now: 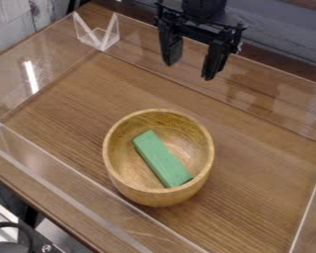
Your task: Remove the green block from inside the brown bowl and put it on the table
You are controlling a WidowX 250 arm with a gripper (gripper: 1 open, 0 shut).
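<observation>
A round light-brown wooden bowl (160, 156) stands on the wood-grain table (82, 104), toward the front centre. Inside it lies the green block (162, 159), flat and slanted, running from upper left to lower right. My gripper (192, 56) hangs above the table well behind the bowl and slightly to its right, pointing down. Its two black fingers (166, 48) stand apart with nothing between them, so it is open. It touches neither the bowl nor the block.
Clear acrylic walls (42, 69) edge the table on all sides. A small clear triangular bracket (98, 32) sits at the back left corner. Bare tabletop surrounds the bowl to the left, right and behind.
</observation>
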